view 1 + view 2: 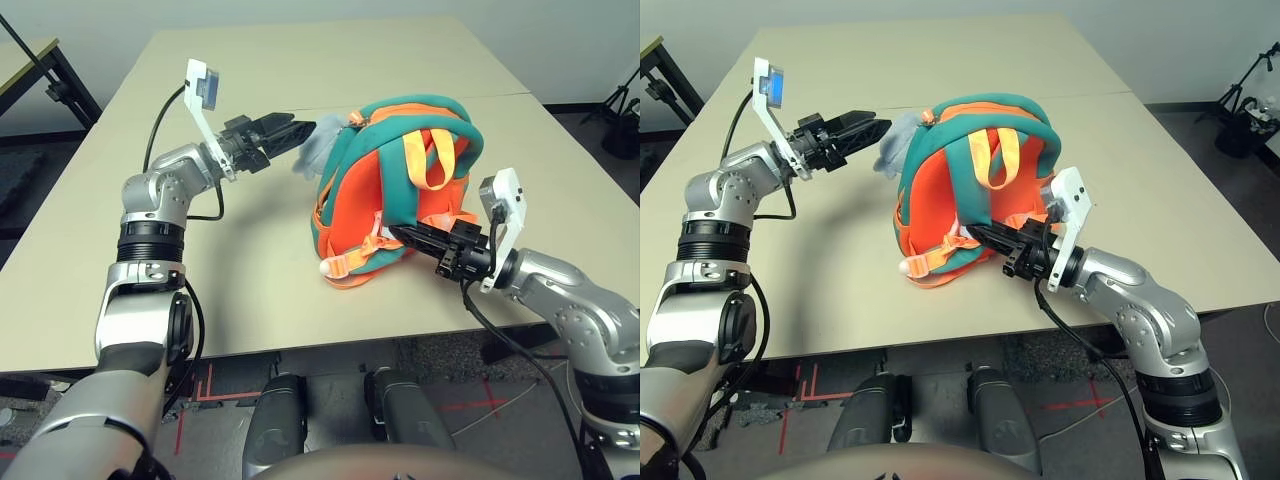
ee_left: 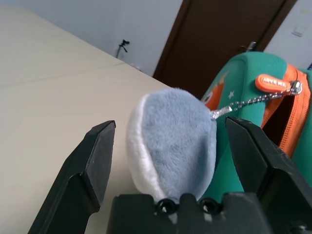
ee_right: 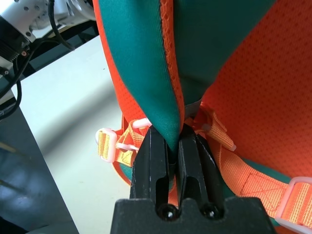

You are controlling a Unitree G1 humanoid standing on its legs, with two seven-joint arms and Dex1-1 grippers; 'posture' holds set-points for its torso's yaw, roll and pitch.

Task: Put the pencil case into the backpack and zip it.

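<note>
Small backpack [image 1: 385, 190] of teal and orange soft fabric, standing upright on the bench [image 1: 250, 120] with its orange back panel and straps toward the viewer. Teal-edged shoulder straps run down the back panel; an orange carry loop [image 1: 428, 155] hangs at the top, and orange webbing with pale buckles [image 1: 335, 267] trails at the base. A grey plush charm [image 2: 170, 141] hangs by a bead chain from the orange zipper pull [image 2: 273, 83] at the upper side.
</note>
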